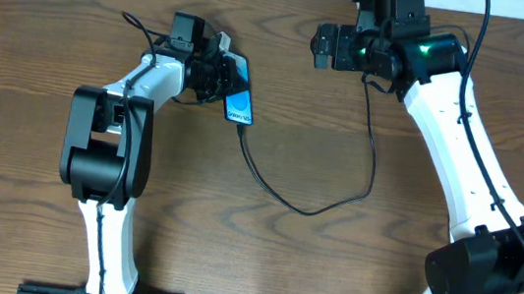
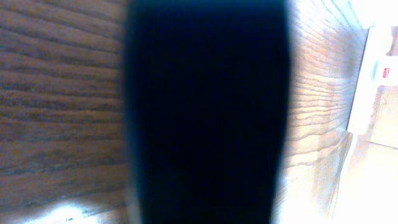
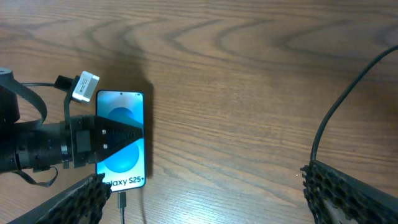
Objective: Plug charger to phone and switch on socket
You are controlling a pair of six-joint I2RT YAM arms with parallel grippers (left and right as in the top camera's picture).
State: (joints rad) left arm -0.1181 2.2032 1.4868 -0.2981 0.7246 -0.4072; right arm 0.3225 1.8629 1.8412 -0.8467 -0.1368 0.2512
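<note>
The phone (image 1: 239,103) lies at the back left with its blue screen up; it also shows in the right wrist view (image 3: 122,163) with "Galaxy S25+" at its near end. My left gripper (image 1: 217,71) is shut on the phone's left long side, one finger across the screen (image 3: 115,137). A dark shape (image 2: 205,112) fills the middle of the left wrist view. The charger cable (image 1: 306,209) loops from the phone's near end toward my right arm; its connector (image 3: 122,200) sits at the phone's port. My right gripper (image 1: 324,45) (image 3: 205,199) is open and empty. A white edge with a red mark (image 2: 375,71), perhaps the socket, shows far right.
Brown wood table (image 1: 51,4). A black cable (image 3: 339,109) crosses the right side of the right wrist view. The right arm (image 1: 461,140) spans the right side, the left arm (image 1: 109,140) the left.
</note>
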